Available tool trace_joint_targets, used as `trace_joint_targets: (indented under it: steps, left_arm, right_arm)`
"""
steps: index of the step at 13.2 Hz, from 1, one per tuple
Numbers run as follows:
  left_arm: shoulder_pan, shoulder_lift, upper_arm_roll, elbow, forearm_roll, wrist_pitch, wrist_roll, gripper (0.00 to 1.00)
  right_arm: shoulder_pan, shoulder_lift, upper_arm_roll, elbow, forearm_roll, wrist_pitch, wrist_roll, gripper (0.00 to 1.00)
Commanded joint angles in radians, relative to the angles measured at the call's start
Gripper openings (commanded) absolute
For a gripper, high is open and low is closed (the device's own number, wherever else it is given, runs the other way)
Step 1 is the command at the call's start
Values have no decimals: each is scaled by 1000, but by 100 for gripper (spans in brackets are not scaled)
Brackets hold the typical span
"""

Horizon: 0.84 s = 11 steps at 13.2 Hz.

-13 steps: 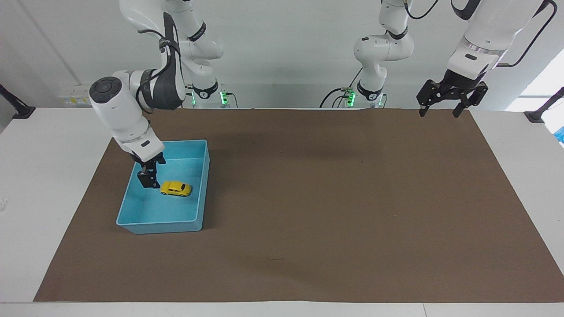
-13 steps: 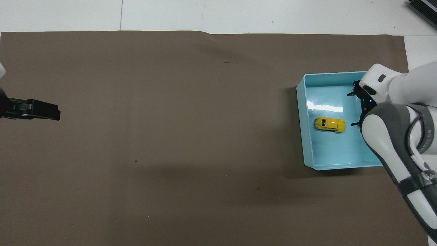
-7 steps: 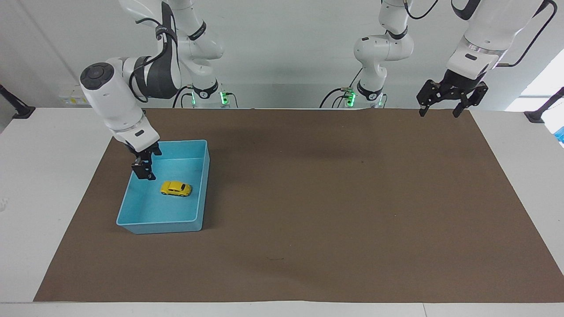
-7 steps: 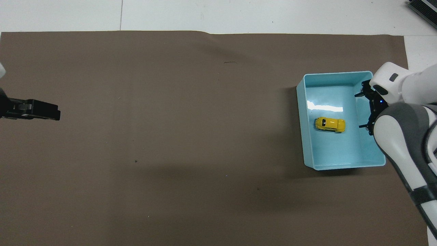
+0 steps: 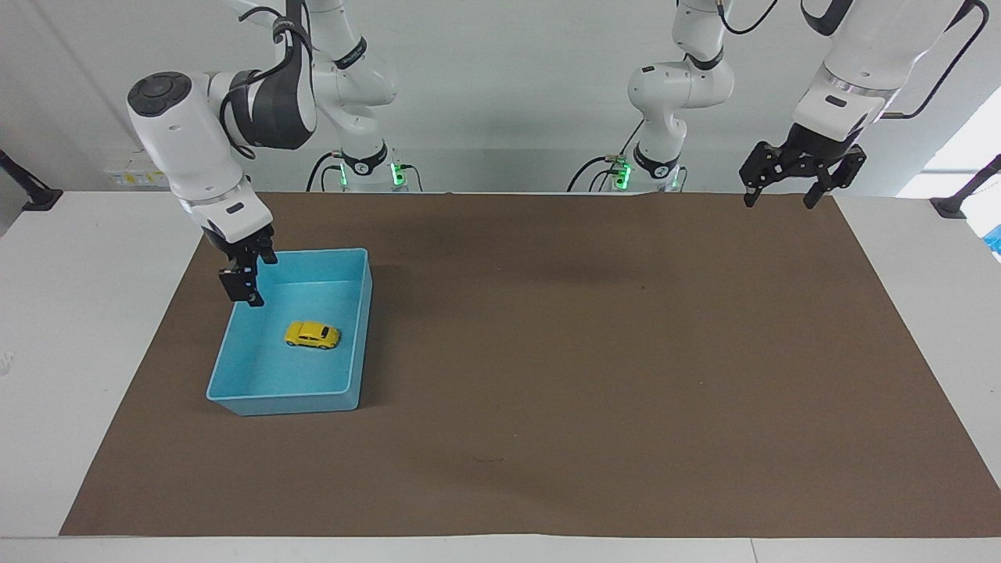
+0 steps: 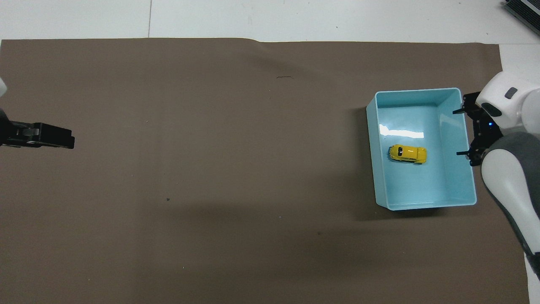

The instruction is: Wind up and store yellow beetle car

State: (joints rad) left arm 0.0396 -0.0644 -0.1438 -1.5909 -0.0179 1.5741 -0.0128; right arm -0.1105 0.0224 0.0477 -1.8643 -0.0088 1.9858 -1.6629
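Car: the yellow toy car (image 5: 312,335) sits on its wheels on the floor of the blue bin (image 5: 356,336), near the middle, touching no wall.
Bin: it stands on the brown mat (image 5: 594,344) at the right arm's end of the bench, open side up.
Long axis: the car lies crosswise, its length running along the bench from one arm's end toward the other, across the bin's longer side.
Right tool: the right tool (image 5: 242,288) hangs raised over the bin's outer wall, the one toward the right arm's end, with its fingers spread and nothing between them.
Car from right tool: the car is lower than the tool and lies inward from it, toward the middle of the bench; the two are clearly apart.
Right arm pose: the forearm slants down from a high elbow and the wrist points the tool nearly straight down.
Left tool: the left tool (image 5: 795,177) waits high over the mat at the left arm's end, fingers spread, empty.
Nearer arm: the right one by far; the left is well apart from the bin.
Stage, as judged: the car looks stored, so little seems left but for the right arm to clear away.
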Motion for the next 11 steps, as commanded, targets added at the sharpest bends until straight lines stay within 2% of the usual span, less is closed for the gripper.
trace_joint_targets:
  steps: [1, 4, 11]
  left_arm:
    - [8, -12, -2, -1, -11, -16, 5, 100]
    - [8, -12, -2, -1, -11, -16, 5, 100]
    - [8, -12, -2, -1, -11, -16, 5, 100]
  right_arm:
    - [5, -56, -20, -3, 6, -18, -9, 100]
    - [11, -52, -20, 25, 21, -18, 11, 100]
    - [61, -53, -19, 57, 20, -36, 254, 100]
